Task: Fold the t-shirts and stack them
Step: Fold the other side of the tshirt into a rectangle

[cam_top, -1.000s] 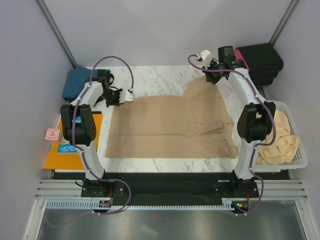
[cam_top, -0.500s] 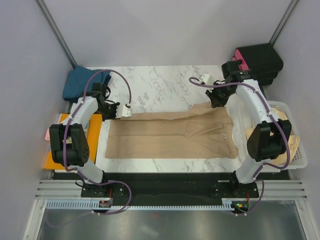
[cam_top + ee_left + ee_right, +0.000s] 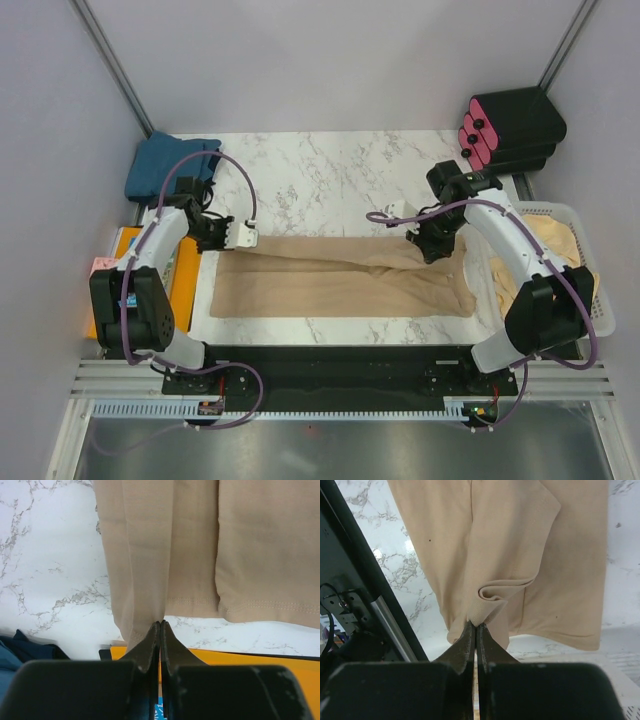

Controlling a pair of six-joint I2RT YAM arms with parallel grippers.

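Pinching the tan t-shirt (image 3: 340, 290) at opposite ends, the left tool (image 3: 160, 626) and right tool (image 3: 474, 626) are both clamped on its cloth. The shirt lies doubled over along the near side of the worktop (image 3: 320, 175).

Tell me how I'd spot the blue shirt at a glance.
Start at the white marble table and go to its far left corner. The folded teal-blue shirt lies there. It is the only dark cloth; the tan shirt mid-table is paler.

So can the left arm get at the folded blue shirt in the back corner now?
Probably not yet: the left fingers are shut on the edge of the tan shirt. The blue shirt lies close behind that arm with nothing between, so once freed it likely could.
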